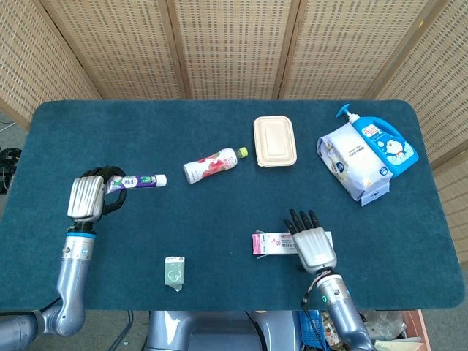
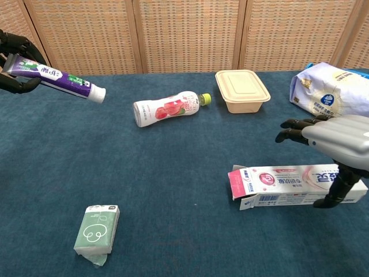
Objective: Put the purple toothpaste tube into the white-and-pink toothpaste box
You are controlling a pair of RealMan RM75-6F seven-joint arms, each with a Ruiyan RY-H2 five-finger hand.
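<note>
The purple toothpaste tube [image 2: 55,79] is gripped by the left hand [image 1: 89,196] above the table's [image 1: 219,212] left side, cap pointing right. The right hand [image 1: 313,245], fingers spread and holding nothing, is poised over the white-and-pink toothpaste box [image 2: 297,183]. Only in the chest view is the box's open pink flap end, facing left, shown, and some of its printed characters can be read

You get bright, even light in both views, and it seems to come from above. Shadows are soft and small. You can see a faint one under the lying pink-label plastic bottle [image 2: 168,108] and one beside the cream lidded food box [image 2: 243,90]. The dark blue cloth table [image 1: 219,212] shows no glare. Both pictures are sharp. In the chest view, things near the edges get cut off.
</note>
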